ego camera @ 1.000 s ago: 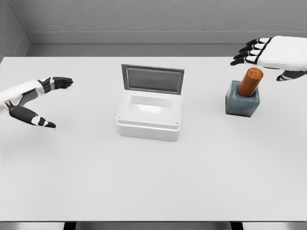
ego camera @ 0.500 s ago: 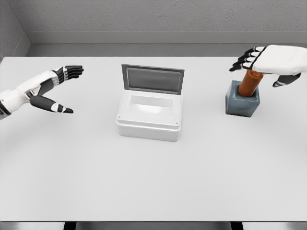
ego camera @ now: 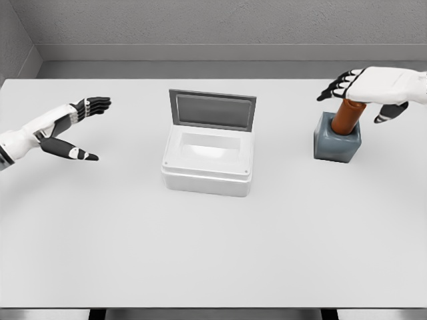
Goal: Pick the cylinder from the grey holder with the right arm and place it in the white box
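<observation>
An orange-brown cylinder (ego camera: 348, 117) stands tilted in the grey holder (ego camera: 337, 143) at the right of the table. My right hand (ego camera: 363, 90) hovers over the cylinder's top and hides it, with fingers spread toward the left and thumb hanging to the right; it holds nothing. The white box (ego camera: 209, 158) sits in the middle of the table with its grey lid (ego camera: 212, 110) raised at the back, and its inside shows nothing. My left hand (ego camera: 75, 127) floats open above the table's left side.
The white table (ego camera: 213, 253) reaches a grey back wall. Bare tabletop lies between the box and the holder.
My right hand has come down and leftward until it covers the cylinder's top. My left hand rose, swung rightward, then drew back slightly.
</observation>
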Robot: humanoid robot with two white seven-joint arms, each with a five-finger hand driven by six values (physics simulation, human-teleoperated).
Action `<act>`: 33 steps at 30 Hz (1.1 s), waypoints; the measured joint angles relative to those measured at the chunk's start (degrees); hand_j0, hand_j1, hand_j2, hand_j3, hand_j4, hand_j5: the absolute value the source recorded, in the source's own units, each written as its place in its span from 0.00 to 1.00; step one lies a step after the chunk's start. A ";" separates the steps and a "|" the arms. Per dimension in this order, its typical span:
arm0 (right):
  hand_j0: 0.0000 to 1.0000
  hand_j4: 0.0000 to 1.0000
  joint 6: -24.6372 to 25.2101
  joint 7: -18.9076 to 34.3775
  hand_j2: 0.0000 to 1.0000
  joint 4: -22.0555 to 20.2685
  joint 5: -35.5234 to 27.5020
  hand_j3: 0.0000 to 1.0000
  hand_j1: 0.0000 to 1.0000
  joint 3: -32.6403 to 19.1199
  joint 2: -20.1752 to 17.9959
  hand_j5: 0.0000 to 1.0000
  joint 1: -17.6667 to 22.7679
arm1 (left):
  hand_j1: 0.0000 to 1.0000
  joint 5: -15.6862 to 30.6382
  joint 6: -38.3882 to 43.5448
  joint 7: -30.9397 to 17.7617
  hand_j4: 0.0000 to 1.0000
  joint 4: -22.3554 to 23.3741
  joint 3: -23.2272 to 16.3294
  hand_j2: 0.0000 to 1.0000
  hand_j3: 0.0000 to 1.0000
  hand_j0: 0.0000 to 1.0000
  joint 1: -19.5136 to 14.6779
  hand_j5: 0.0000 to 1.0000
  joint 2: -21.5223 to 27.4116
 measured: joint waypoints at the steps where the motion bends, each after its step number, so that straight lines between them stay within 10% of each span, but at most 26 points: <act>1: 1.00 1.00 0.00 0.00 1.00 0.27 0.03 1.00 1.00 0.14 0.15 1.00 0.00 | 1.00 0.01 -0.01 0.00 1.00 0.05 -0.01 1.00 1.00 1.00 -0.09 1.00 0.03; 15: 1.00 1.00 0.00 0.00 1.00 3.38 0.83 1.00 1.00 1.89 1.63 1.00 -0.18 | 1.00 0.04 -0.03 0.00 1.00 0.37 -0.03 1.00 1.00 1.00 -0.08 1.00 0.36; 22: 0.36 0.36 0.00 0.00 0.36 3.83 0.76 0.36 0.36 2.02 1.97 0.36 -0.35 | 1.00 0.11 -0.03 0.00 1.00 0.37 -0.02 1.00 1.00 1.00 -0.09 1.00 0.38; 28: 0.09 0.09 0.00 -0.02 0.09 3.87 0.71 0.09 0.09 1.99 1.90 0.09 -0.53 | 1.00 0.13 -0.03 0.00 1.00 0.36 0.05 1.00 1.00 1.00 0.00 1.00 0.43; 33: 0.09 0.09 0.00 0.00 0.09 3.73 0.17 0.09 0.09 0.54 0.10 0.09 -1.58 | 1.00 0.19 -0.03 0.00 1.00 0.44 0.05 1.00 1.00 1.00 0.00 1.00 0.59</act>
